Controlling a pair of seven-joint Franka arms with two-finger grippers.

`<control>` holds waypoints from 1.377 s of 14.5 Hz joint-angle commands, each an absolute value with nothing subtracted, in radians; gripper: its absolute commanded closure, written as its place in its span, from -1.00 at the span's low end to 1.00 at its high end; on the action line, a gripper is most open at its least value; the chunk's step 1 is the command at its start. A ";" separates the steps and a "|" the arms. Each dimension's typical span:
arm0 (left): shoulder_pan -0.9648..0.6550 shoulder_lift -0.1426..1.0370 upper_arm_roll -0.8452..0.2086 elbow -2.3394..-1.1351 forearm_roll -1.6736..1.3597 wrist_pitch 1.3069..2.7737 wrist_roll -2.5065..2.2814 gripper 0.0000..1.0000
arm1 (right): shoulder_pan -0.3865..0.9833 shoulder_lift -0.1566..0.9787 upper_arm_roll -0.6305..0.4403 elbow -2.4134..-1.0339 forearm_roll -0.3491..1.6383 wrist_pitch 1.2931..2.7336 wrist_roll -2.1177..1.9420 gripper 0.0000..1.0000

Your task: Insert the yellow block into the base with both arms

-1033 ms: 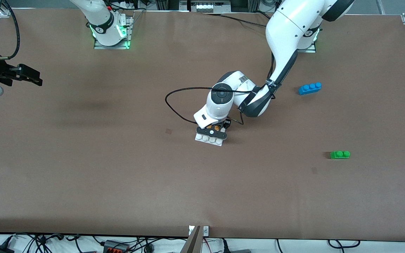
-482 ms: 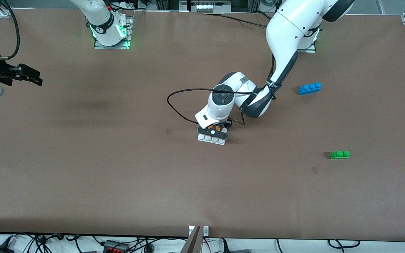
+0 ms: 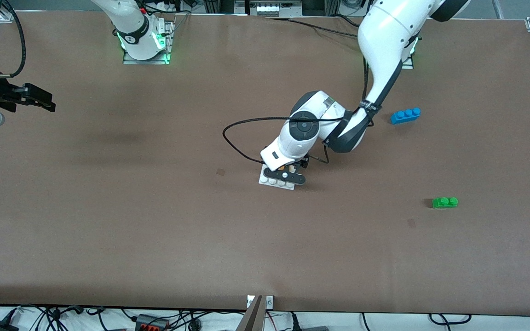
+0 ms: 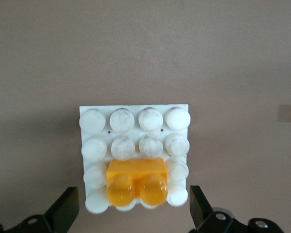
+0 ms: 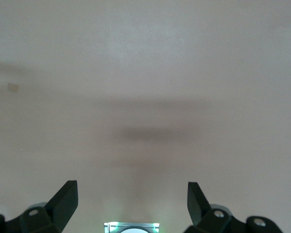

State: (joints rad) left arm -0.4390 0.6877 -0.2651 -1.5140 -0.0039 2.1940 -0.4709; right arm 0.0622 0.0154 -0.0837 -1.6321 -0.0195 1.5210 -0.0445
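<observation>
The yellow block (image 4: 136, 182) sits pressed onto the studs of the white base (image 4: 101, 120), at the base's edge closest to the left wrist camera. My left gripper (image 4: 133, 200) is open, just above the base, with one finger on each side of the block and not touching it. In the front view the left gripper (image 3: 285, 174) covers most of the base (image 3: 274, 182) at mid-table. My right gripper (image 3: 39, 102) is open and empty and waits over the right arm's end of the table; its wrist view (image 5: 132, 191) shows only bare table.
A blue three-stud brick (image 3: 405, 115) and a green two-stud brick (image 3: 445, 202) lie toward the left arm's end of the table. The left arm's black cable (image 3: 237, 131) loops out beside the wrist.
The left arm's wrist has risen a little. The base has shifted slightly toward the left arm's end of the table. The right arm has not moved.
</observation>
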 commanded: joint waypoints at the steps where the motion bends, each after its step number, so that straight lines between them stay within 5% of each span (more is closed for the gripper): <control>1: -0.400 0.594 -0.273 -1.539 -0.051 2.099 -0.426 -1.00 | 0.055 0.015 -0.081 -1.618 -0.025 1.503 -0.051 -1.00; 10: -0.264 0.439 -0.227 -1.546 -0.045 1.876 -0.434 -1.00 | 0.057 0.015 -0.080 -1.617 -0.026 1.503 -0.041 -1.00; 17: -0.117 0.207 -0.118 -1.595 -0.043 1.663 -0.376 -1.00 | 0.057 0.015 -0.080 -1.617 -0.025 1.503 -0.040 -1.00; 20: -0.065 0.091 -0.100 -1.701 -0.035 1.735 -0.376 -1.00 | 0.057 0.015 -0.080 -1.617 -0.025 1.505 -0.040 -1.00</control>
State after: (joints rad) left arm -0.0871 0.1953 -0.1110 -1.5795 -0.0230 1.6738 -0.3991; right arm 0.0616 0.0154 -0.0837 -1.6320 -0.0195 1.5206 -0.0442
